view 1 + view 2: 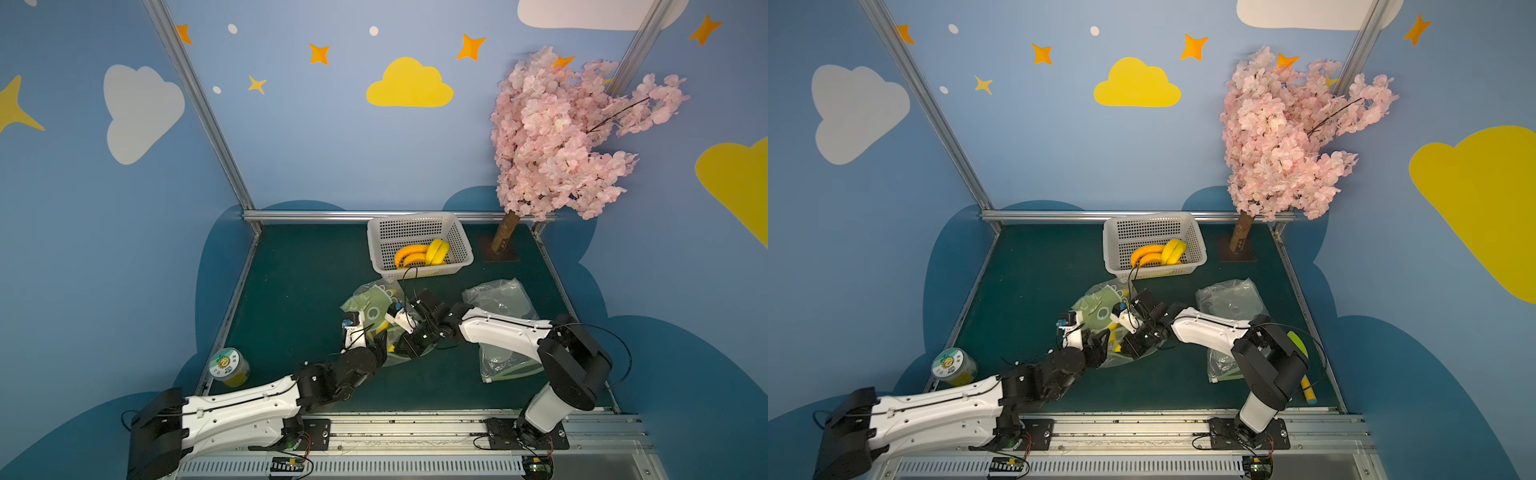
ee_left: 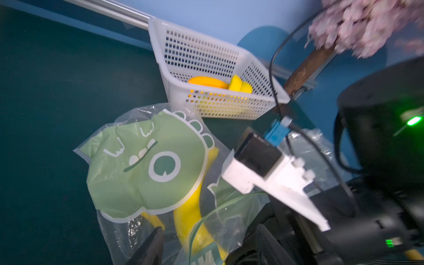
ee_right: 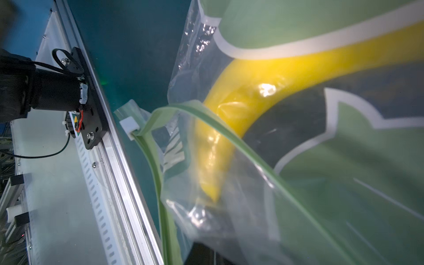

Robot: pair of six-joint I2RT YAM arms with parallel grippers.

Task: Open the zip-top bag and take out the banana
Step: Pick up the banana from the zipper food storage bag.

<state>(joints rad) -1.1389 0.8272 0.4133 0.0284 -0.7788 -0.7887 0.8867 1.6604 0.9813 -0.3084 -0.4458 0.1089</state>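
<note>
The zip-top bag, clear with a green dinosaur print, lies mid-table. A yellow banana is inside it. The bag's green zip rim is parted and arches up, with the white slider at one end. My left gripper is open, its dark fingers held above the bag. My right gripper is shut on the bag's film at the mouth, which drapes over its jaws.
A white basket holding several bananas stands behind the bag. One more clear bag lies to the right, under my right arm. A lidded jar sits front left. A pink blossom tree rises back right.
</note>
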